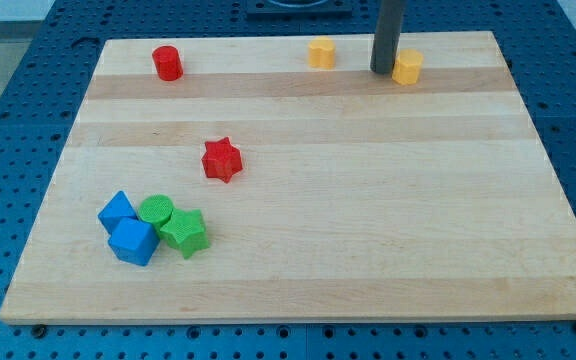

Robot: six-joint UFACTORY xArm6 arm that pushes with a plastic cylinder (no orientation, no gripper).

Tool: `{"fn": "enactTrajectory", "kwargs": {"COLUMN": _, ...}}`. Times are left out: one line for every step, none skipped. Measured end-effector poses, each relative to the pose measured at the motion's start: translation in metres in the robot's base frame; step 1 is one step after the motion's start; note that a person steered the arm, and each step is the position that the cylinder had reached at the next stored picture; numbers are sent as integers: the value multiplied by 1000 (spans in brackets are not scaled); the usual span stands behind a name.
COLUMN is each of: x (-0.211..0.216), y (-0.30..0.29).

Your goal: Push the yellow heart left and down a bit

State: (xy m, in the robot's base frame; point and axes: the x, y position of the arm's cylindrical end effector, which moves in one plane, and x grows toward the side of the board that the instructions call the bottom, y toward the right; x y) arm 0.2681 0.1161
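Observation:
Two yellow blocks sit near the view's top edge of the wooden board (368,200). One yellow block (407,67) is at the top right, and my tip (383,70) rests right against its left side. The other yellow block (320,52) lies further left, apart from the tip. The left one of the two is the heart. The dark rod comes down from the view's top.
A red cylinder (168,63) sits at the top left and a red star (222,159) left of centre. At the lower left, two blue blocks (118,210) (133,241), a green cylinder (155,211) and a green star (183,231) are clustered together.

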Motion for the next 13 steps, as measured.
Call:
{"fn": "enactTrajectory", "kwargs": {"x": -1, "y": 7}}
{"fn": "enactTrajectory", "kwargs": {"x": -1, "y": 23}}
{"fn": "enactTrajectory", "kwargs": {"x": -9, "y": 34}}
{"fn": "enactTrajectory", "kwargs": {"x": -51, "y": 13}}
{"fn": "enactTrajectory", "kwargs": {"x": -70, "y": 9}}
{"fn": "enactTrajectory", "kwargs": {"x": -73, "y": -18}}
{"fn": "enactTrajectory", "kwargs": {"x": -73, "y": -46}}
{"fn": "enactTrajectory", "kwargs": {"x": -71, "y": -54}}
{"fn": "enactTrajectory", "kwargs": {"x": -69, "y": -53}}
{"fn": "enactTrajectory", "kwargs": {"x": -48, "y": -53}}
{"fn": "enactTrajectory", "kwargs": {"x": -36, "y": -58}}
{"fn": "enactTrajectory", "kwargs": {"x": -41, "y": -73}}
{"fn": "enactTrajectory", "kwargs": {"x": -41, "y": -97}}
